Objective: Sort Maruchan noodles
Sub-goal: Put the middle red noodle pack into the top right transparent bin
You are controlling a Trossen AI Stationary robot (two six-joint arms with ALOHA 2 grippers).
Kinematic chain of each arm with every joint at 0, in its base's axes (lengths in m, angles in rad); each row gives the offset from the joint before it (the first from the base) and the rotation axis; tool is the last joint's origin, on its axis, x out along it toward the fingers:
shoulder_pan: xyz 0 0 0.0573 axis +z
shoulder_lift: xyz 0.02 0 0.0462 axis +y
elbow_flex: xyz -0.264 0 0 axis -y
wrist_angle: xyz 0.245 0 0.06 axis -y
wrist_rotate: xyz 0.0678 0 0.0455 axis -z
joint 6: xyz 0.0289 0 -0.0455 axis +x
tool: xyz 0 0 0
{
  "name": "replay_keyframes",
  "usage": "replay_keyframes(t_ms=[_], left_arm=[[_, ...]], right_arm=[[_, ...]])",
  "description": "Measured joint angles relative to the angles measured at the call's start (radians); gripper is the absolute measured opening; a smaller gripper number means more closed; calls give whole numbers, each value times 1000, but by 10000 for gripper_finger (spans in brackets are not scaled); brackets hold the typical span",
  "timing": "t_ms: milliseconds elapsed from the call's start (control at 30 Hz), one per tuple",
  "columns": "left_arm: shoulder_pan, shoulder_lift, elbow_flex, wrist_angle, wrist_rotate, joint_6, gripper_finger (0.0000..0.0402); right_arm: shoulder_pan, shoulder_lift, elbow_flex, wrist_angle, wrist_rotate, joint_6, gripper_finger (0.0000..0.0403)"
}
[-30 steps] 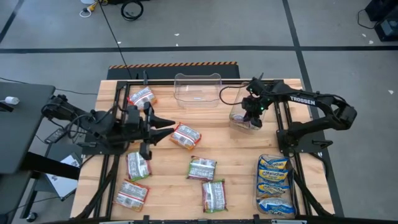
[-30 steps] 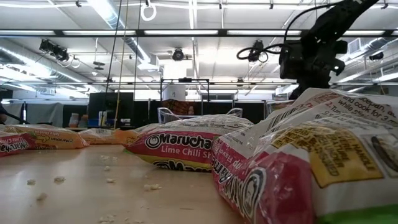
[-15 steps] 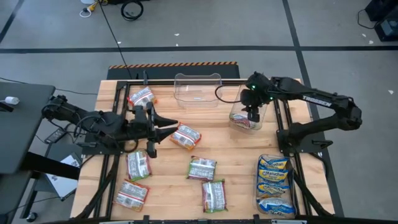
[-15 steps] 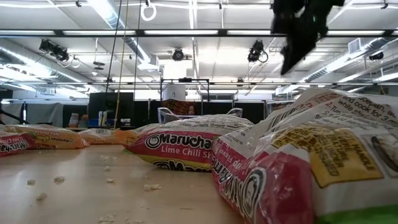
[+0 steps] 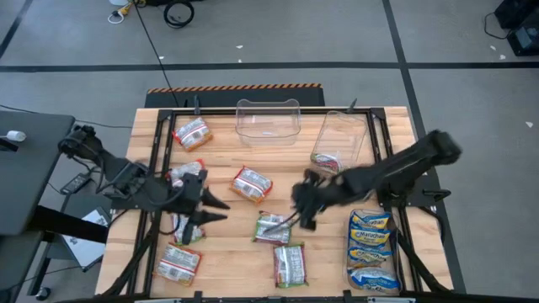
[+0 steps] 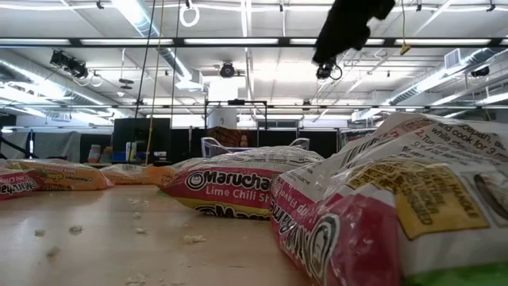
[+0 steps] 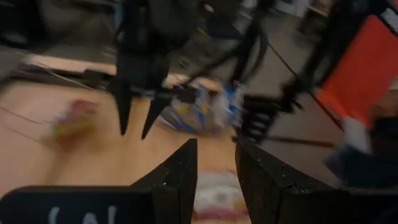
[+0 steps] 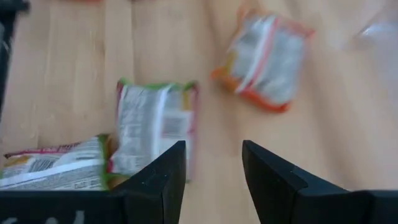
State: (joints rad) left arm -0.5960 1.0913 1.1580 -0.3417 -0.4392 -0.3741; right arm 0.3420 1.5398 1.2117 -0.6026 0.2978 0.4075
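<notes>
Several red-and-white packets lie flat on the table's left half, among them one (image 5: 253, 183) mid-table and one (image 5: 192, 132) near the far edge. Two green-and-white packets (image 5: 274, 227) (image 5: 289, 263) lie near the middle. Blue-and-yellow packets (image 5: 372, 248) are piled at the near right. One red packet (image 5: 330, 162) sits in the right clear bin (image 5: 341, 139). My left gripper (image 5: 221, 209) is open and points right, beside a red packet (image 5: 187, 225). My right gripper (image 5: 301, 217) is open just right of the upper green packet (image 8: 155, 121), touching nothing.
A second clear bin (image 5: 268, 120) stands at the far edge, left of the right bin. Both grippers are close together over the table's middle; my right gripper (image 7: 137, 112) shows in the left wrist view. Crumbs dot the wood (image 6: 135, 214). Bare wood lies between the packets.
My right gripper has left the right bin and swung fast toward the near edge and the left, rising, to high above the table near the upper green packet. My left gripper has drawn away from the mid-table red packet toward the near edge. No packet has moved.
</notes>
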Motion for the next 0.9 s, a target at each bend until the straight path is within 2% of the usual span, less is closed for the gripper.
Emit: replay_keyframes(t_ms=[267, 433, 567, 667, 800, 900], left_arm=[[-63, -28, 0, -98, 72, -41, 114], [-94, -28, 0, -128, 154, -149, 114], [-111, -31, 0, -196, 269, -253, 114], [-132, -36, 0, -220, 287, -328, 114], [-178, -33, 0, -225, 276, -355, 114], [-222, -31, 0, -240, 231, -358, 114]], right_arm=[[99, 387, 241, -5, -36, 189, 162], [109, 523, 306, -93, -105, 164, 162], [58, 554, 322, -165, 32, 62, 162], [7, 538, 341, -185, 127, -2, 162], [-4, 471, 373, -182, 135, -81, 162], [15, 461, 371, -185, 140, -157, 162]])
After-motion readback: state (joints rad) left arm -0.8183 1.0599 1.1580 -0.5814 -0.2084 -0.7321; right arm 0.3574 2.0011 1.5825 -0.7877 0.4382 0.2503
